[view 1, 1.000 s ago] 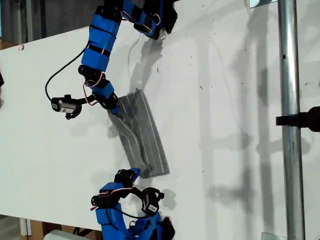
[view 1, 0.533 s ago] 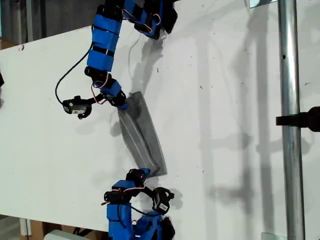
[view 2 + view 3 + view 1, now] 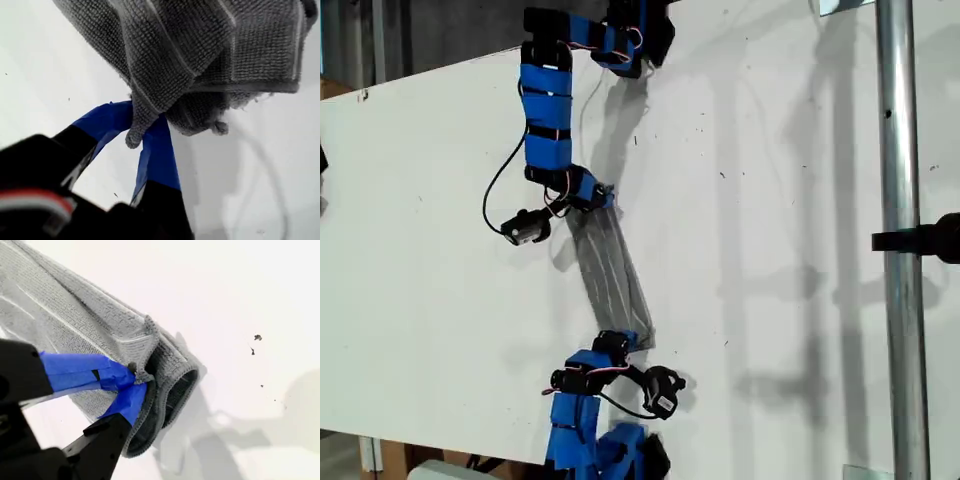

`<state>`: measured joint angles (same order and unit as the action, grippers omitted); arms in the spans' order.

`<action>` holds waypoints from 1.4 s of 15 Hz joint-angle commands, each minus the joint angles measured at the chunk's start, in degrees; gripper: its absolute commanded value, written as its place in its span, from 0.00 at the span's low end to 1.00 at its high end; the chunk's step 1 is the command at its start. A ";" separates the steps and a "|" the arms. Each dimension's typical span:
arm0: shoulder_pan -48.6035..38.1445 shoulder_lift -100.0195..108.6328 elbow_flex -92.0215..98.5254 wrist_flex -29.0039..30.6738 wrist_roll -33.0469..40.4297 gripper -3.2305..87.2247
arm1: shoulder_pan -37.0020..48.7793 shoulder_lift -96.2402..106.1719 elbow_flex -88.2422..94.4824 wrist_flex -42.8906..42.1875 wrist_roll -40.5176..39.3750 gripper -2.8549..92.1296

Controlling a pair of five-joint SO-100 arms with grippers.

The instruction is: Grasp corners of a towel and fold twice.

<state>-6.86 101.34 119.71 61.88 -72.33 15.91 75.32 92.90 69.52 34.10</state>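
The grey striped towel (image 3: 610,270) is stretched as a narrow folded strip between two blue arms on the white table (image 3: 770,200). My first gripper (image 3: 603,200) is shut on the strip's upper end in the exterior view. In the first wrist view the towel (image 3: 200,45) hangs bunched, a corner pinched in my first gripper (image 3: 142,122). My second gripper (image 3: 625,343) is shut on the strip's lower end. In the second wrist view the towel (image 3: 75,315) shows doubled layers at my second gripper (image 3: 135,377).
A metal pole (image 3: 895,250) with a black clamp (image 3: 930,238) crosses the exterior view's right side. A white cable (image 3: 582,100) lies by the upper arm's base. The table's edge runs along the exterior view's top left and bottom left.
Both grippers have moved toward the exterior view's right with the towel's ends in them. The towel has gone from a wider slab to a narrow strip.
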 commanded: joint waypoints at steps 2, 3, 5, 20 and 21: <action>1.76 6.59 -2.37 6.24 0.00 0.33 | 0.09 3.08 -9.23 10.63 0.18 0.48; 1.93 12.30 -2.55 9.23 0.18 0.34 | 0.44 6.06 -10.28 13.27 0.00 0.49; 1.85 28.30 0.44 12.92 -0.70 0.34 | 2.81 15.38 -8.53 16.35 0.00 0.47; -2.90 98.17 52.73 2.81 1.58 0.01 | 16.52 39.90 40.25 -23.12 9.32 0.50; -2.90 98.17 52.38 2.99 1.85 0.01 | 15.12 33.31 36.47 -25.40 9.93 0.49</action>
<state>-9.58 199.16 172.97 66.09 -70.49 32.70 114.61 136.41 47.72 43.51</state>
